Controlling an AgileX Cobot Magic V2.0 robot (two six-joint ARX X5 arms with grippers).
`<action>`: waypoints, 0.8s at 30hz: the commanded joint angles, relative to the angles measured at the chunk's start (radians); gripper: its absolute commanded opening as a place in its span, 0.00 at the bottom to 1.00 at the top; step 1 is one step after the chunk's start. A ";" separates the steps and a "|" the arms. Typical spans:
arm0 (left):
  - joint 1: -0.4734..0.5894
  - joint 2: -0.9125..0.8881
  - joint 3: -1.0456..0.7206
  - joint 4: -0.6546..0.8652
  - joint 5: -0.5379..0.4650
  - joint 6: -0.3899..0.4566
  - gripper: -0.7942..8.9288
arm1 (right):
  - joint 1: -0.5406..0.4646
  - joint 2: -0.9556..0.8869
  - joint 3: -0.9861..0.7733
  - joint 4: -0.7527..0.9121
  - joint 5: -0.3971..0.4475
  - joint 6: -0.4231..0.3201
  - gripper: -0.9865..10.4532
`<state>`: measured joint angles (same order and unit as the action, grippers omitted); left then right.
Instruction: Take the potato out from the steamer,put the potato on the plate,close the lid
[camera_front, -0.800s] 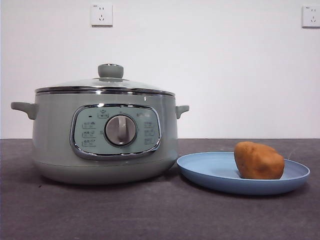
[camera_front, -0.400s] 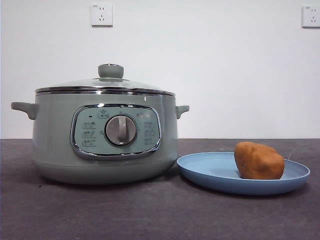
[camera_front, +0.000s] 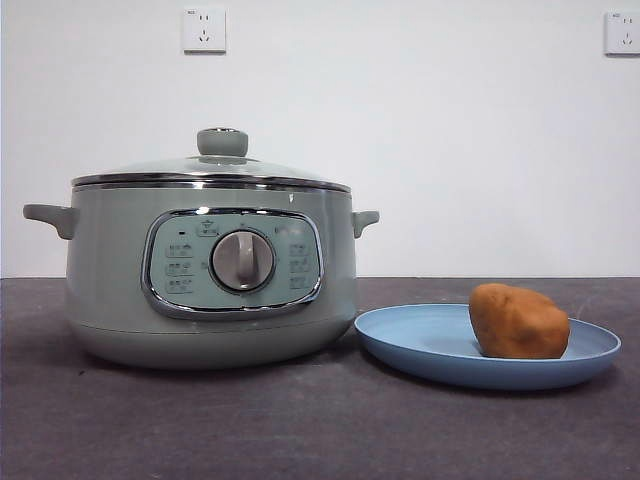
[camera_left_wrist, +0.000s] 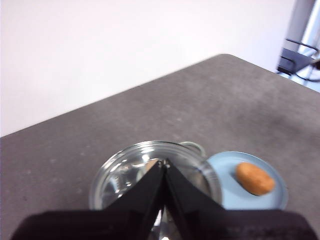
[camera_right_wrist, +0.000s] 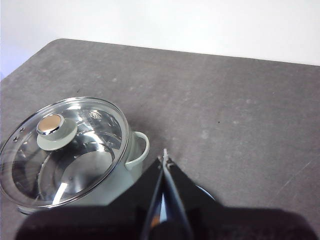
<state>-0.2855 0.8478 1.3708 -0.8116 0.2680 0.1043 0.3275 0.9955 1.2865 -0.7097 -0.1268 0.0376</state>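
The sage-green steamer (camera_front: 210, 270) stands at the left of the table with the glass lid (camera_front: 210, 170) seated on its rim. The orange-brown potato (camera_front: 518, 321) lies on the light-blue plate (camera_front: 420, 345) to the steamer's right. My left gripper (camera_left_wrist: 164, 162) is shut and empty, high above the lid (camera_left_wrist: 120, 172); the potato (camera_left_wrist: 255, 178) and plate (camera_left_wrist: 225, 187) also show in that view. My right gripper (camera_right_wrist: 164, 159) is shut and empty, high above the table beside the steamer's handle (camera_right_wrist: 137, 147); the lid (camera_right_wrist: 65, 150) with its knob (camera_right_wrist: 56, 130) shows there. Neither gripper appears in the front view.
The dark grey table (camera_front: 300, 430) runs in front of the steamer and plate. A white wall with two sockets (camera_front: 203, 29) stands behind. A metal frame (camera_left_wrist: 300, 55) shows past the table's far corner in the left wrist view.
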 joint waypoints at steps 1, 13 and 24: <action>0.031 -0.102 -0.211 0.128 0.002 -0.004 0.08 | 0.000 -0.002 -0.001 0.003 0.004 0.009 0.09; 0.135 -0.548 -0.920 0.572 0.002 -0.142 0.08 | 0.000 -0.002 -0.001 0.003 0.003 0.009 0.09; 0.209 -0.813 -1.226 0.733 -0.005 -0.257 0.08 | 0.000 -0.002 -0.001 0.002 0.003 0.009 0.09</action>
<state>-0.0834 0.0467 0.1631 -0.0872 0.2665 -0.1261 0.3275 0.9955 1.2865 -0.7097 -0.1268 0.0376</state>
